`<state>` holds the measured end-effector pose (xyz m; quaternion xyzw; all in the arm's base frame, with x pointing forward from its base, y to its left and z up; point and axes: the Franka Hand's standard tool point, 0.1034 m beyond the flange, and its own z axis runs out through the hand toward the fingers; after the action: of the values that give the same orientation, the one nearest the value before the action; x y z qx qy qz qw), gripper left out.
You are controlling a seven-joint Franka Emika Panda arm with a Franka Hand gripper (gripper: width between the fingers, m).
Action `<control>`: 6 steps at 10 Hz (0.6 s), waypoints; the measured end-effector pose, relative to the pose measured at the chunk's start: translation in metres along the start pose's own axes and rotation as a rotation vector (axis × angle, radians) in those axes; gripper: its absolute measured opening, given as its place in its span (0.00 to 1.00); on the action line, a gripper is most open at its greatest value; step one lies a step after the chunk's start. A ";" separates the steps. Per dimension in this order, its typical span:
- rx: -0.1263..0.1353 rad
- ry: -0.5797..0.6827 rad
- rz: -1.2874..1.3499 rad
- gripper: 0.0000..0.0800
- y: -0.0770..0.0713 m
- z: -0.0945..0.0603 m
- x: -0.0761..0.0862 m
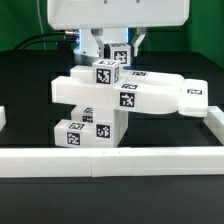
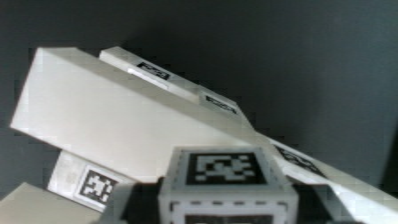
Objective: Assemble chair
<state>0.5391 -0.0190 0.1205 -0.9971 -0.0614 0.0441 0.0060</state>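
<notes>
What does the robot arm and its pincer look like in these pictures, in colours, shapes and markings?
In the exterior view the arm's white base shows behind the arm's end: a broad, boxy white housing along the top edge. Below it hangs the pincer, with a blue patch on the base behind it and dark fingers beside the tagged white part. Thin dark cables run behind it. The wrist view shows hardly any of the pincer clearly.

- Ext view: bright, even light from above; white chair parts [image 1: 120, 95] near blown out, soft shadows on undersides.
- Black table [image 1: 30, 130] swallows detail.
- Both pics low-res, soft.
- Wrist view: dimmer, blurry; nearest tagged block [image 2: 226, 170] out of focus.
</notes>
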 end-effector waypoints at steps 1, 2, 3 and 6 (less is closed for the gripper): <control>-0.002 0.005 0.001 0.35 0.001 0.002 0.000; -0.010 0.020 0.003 0.35 0.003 0.004 0.001; -0.012 0.025 0.003 0.35 0.004 0.004 0.001; -0.015 0.034 0.003 0.35 0.004 0.004 0.003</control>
<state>0.5418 -0.0230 0.1166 -0.9978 -0.0599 0.0267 -0.0003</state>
